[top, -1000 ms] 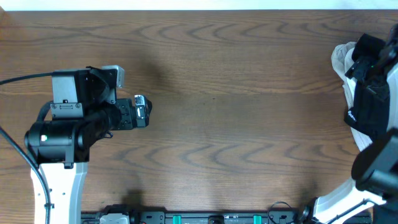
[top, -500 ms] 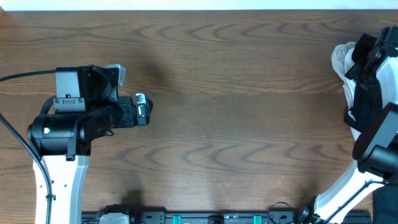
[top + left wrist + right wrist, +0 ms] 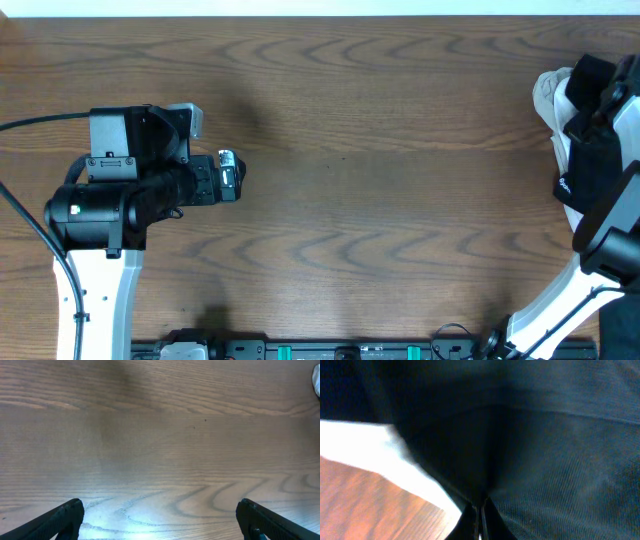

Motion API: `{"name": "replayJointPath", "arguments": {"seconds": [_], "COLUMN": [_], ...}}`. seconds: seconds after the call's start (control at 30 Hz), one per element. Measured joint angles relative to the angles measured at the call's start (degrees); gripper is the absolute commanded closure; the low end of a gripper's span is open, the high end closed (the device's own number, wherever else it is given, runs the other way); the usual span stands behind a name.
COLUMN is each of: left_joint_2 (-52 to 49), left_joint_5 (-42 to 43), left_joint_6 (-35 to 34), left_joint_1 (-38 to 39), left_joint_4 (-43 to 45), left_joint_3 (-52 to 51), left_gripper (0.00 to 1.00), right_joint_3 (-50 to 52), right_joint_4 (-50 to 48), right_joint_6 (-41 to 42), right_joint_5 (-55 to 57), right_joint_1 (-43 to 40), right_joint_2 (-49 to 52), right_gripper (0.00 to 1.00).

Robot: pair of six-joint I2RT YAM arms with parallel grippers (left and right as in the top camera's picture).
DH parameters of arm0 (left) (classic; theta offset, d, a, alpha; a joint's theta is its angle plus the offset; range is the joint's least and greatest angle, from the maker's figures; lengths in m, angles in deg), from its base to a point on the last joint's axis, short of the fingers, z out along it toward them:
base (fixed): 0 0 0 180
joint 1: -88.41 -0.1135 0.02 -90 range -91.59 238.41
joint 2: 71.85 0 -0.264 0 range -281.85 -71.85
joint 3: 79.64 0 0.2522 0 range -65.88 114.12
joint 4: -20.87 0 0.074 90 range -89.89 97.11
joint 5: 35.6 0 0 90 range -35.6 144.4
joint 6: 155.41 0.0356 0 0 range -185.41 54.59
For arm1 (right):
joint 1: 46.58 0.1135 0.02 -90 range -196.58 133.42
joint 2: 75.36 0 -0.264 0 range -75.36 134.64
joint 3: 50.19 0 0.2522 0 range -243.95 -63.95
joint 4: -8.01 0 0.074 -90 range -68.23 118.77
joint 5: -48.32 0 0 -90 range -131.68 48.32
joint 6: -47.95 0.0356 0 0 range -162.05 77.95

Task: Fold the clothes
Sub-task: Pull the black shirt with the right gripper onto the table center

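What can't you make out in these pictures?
Clothes pile: overhead, cut off by the right edge and covered by the right arm.
Black shirt: right wrist view, too close to show its shape, collar or label.
Right gripper: jaws hidden overhead by the arm itself.

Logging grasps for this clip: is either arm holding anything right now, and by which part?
The right gripper is shut on the black shirt, pinching a bunched fold; which part cannot be told. The left gripper holds nothing.
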Motion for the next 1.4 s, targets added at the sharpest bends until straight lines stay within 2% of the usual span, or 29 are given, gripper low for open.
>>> {"name": "replayJointPath", "arguments": {"seconds": [0.13, 0.4, 0.57, 0.73, 0.9, 1.23, 1.27, 1.3, 1.33, 1.37, 1.4], "left_joint_2": [0.02, 0.28, 1.11, 1.90, 2.34, 3.30, 3.39, 3.45, 3.45, 3.45, 3.45], "left_joint_5": [-0.35, -1.20, -1.77, -2.40, -6.78, -15.17, -15.67, -16.13, -16.57, -16.76, -17.00], "left_joint_6": [0.02, 0.02, 0.02, 0.02, 0.02, 0.02, 0.02, 0.02, 0.02, 0.02, 0.02], "left_joint_1": [0.00, -0.02, -0.02, -0.02, -0.02, -0.02, -0.02, -0.02, 0.00, -0.02, -0.02], "left_joint_4": [0.20, 0.20, 0.17, -1.16, -5.20, -7.34, -7.39, -7.41, -7.45, -7.52, -7.61], "left_joint_3": [0.00, 1.40, 4.22, 9.46, 16.02, 22.95, 23.10, 23.17, 23.21, 23.23, 23.23], "left_gripper": [0.05, 0.08, 0.08, 0.08, 0.08, 0.07, 0.07, 0.07, 0.07, 0.07, 0.07], "right_joint_3": [0.00, -0.13, -0.13, -0.13, -0.13, -0.13, -0.13, -0.13, -0.13, -0.13, -0.13], "right_joint_4": [0.31, 1.11, 2.64, 4.15, 3.54, -1.18, -1.81, -2.43, -2.73, -3.17, -3.34], "right_joint_6": [-3.21, -6.27, -7.45, -7.87, -8.31, -8.55, -8.57, -8.66, -8.57, -9.07, -10.12], "right_joint_5": [-7.13, -17.77, -24.90, -29.09, -31.93, -30.60, -30.53, -30.51, -30.49, -30.49, -30.58], "right_joint_1": [0.13, 0.94, 3.82, 12.92, 24.92, 49.51, 51.80, 54.03, 55.39, 57.05, 59.04], "right_joint_2": [-5.01, -21.51, -25.11, -25.62, -25.62, -25.11, -24.57, -23.78, -23.12, -22.16, -21.00], "right_gripper": [0.99, 0.99, 0.99, 0.99, 0.99, 0.99, 0.95, 0.86, 0.71, 0.61, 0.56]}}
